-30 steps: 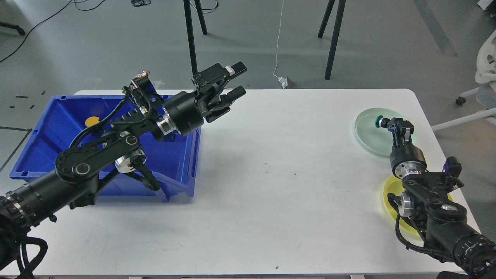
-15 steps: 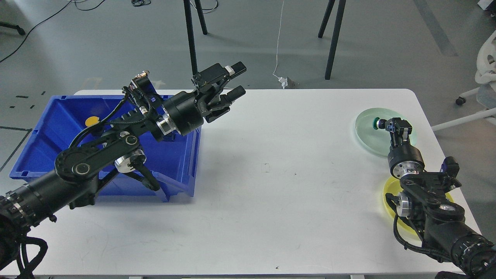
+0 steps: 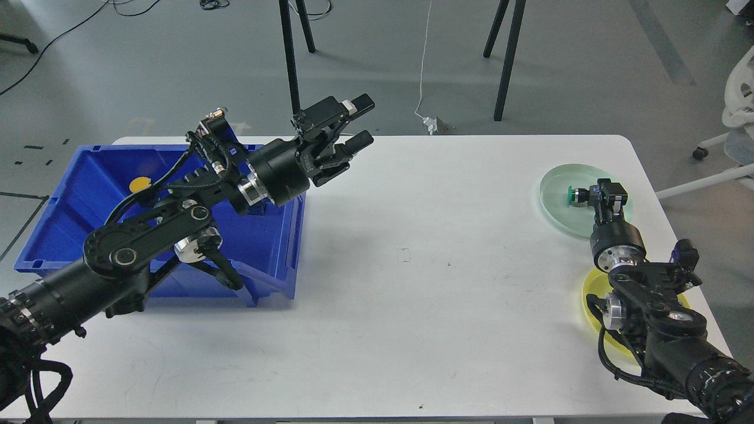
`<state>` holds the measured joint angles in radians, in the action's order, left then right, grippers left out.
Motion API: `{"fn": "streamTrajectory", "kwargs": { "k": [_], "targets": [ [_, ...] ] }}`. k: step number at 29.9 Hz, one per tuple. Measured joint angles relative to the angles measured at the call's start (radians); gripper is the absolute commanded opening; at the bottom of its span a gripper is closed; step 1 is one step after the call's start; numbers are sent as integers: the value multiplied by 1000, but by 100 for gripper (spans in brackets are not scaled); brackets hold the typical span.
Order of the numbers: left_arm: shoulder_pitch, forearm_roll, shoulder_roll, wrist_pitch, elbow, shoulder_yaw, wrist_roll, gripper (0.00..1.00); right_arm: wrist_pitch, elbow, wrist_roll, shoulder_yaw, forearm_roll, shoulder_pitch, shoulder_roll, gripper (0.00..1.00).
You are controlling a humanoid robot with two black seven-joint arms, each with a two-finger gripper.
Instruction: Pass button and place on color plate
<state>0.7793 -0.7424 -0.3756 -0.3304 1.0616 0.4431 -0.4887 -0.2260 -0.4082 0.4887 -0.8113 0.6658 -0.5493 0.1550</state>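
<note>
A green button with a black stem sits low over the pale green plate at the table's right. My right gripper is shut on the button's stem and holds it sideways, head pointing left. I cannot tell whether the button touches the plate. A yellow plate lies nearer the front right, mostly hidden under my right arm. A yellow button lies in the blue bin at the left. My left gripper is open and empty, raised past the bin's right rim.
The white table spans the view. Black tripod legs stand on the floor behind the table. A white chair base is off the right edge.
My right gripper has lowered the green button toward the green plate and shifted it slightly right. My left arm has not moved.
</note>
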Motion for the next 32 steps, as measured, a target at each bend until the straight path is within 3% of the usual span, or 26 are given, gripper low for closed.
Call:
{"fn": "streamTrajectory", "kwargs": {
  "k": [3, 9, 16, 19, 22, 26, 32],
  "targets": [
    [0, 0, 0, 0, 0, 0, 0, 85, 0, 0, 0, 0, 0, 0, 0, 56],
    [0, 0, 0, 1, 0, 0, 0, 87, 0, -48, 0, -8, -12, 0, 0, 72],
    [-17, 138, -32, -5, -29, 76, 0, 92, 11, -478, 0, -76, -129, -4, 64, 88],
    [-43, 228, -95, -15, -64, 142, 0, 92, 87, -682, 0, -125, -165, -4, 90, 95],
    [-82, 310, -143, -69, -95, 202, 0, 94, 241, -813, 0, -163, -182, -3, 92, 99],
    [-140, 406, -174, -149, -151, 270, 0, 94, 369, -835, 0, -168, -184, 4, 79, 99],
    [-194, 432, -173, -158, -161, 318, 0, 95, 395, -830, 0, -185, -190, 40, 74, 99]
  ]
}}
